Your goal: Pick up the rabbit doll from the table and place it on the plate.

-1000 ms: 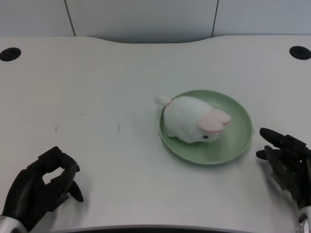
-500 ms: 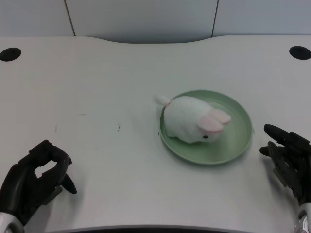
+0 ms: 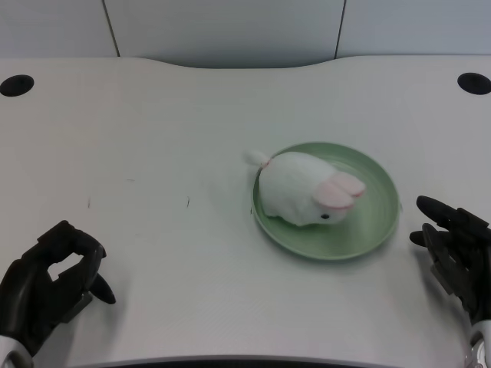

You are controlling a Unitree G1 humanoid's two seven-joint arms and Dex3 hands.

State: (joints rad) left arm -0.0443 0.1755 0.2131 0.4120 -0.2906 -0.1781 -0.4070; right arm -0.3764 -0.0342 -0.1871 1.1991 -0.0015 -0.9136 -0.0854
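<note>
A white rabbit doll (image 3: 301, 188) with pink ears lies on the left half of a green plate (image 3: 376, 207), its tail sticking out over the plate's left rim. My left hand (image 3: 47, 286) sits at the bottom left corner near the table's front edge, far from the plate. Its fingers are curled inward and nothing is in them.
My right hand (image 3: 454, 254) rests at the bottom right, just right of the plate. Two dark round holes (image 3: 16, 84) (image 3: 473, 83) mark the table's far corners. A grey wall runs behind the table's curved back edge.
My left hand has drawn back toward the bottom left corner, still curled and holding nothing. The rabbit doll and plate have not moved.
</note>
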